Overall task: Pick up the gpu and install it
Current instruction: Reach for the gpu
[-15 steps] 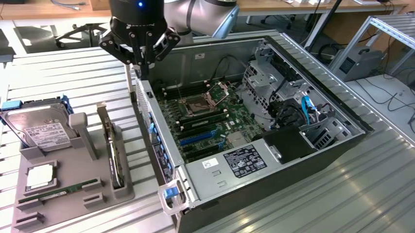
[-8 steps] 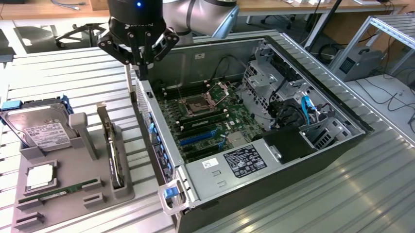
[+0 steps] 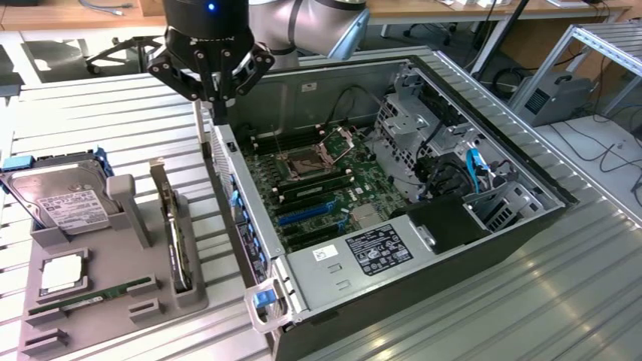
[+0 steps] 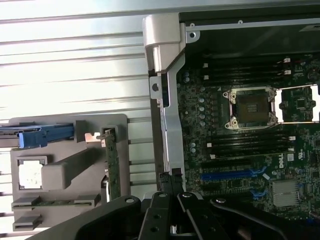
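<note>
Gripper (image 3: 215, 113) (image 4: 170, 179) hangs clenched and empty above the near wall of the open computer case (image 3: 431, 289), on the side facing the grey tray (image 3: 101, 320). In that tray the hard drive (image 3: 62, 199) sits tilted up, and the gpu (image 3: 179, 241) (image 4: 111, 165) stands on edge in its slot, well apart from the fingers.
</note>
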Controlling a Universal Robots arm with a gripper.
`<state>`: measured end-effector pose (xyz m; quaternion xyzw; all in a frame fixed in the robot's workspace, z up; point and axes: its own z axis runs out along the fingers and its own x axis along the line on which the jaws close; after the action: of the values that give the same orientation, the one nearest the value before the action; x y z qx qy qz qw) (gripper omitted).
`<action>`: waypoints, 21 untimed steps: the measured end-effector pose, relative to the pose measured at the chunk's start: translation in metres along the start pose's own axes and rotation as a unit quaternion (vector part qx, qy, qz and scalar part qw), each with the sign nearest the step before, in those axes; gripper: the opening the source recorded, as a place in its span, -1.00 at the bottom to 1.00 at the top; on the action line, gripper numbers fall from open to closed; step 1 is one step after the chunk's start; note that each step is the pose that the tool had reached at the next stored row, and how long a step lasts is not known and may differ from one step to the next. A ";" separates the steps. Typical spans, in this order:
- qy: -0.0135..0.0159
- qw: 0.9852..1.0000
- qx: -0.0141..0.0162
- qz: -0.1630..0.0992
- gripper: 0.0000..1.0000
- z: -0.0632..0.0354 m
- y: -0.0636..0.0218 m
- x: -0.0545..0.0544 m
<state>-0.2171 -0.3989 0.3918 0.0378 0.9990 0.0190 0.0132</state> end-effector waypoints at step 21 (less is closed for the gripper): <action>0.000 1.000 0.001 0.000 -0.79 -0.0001 -0.0005 0.006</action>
<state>-0.2234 -0.3989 0.3917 0.0378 0.9990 0.0184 0.0132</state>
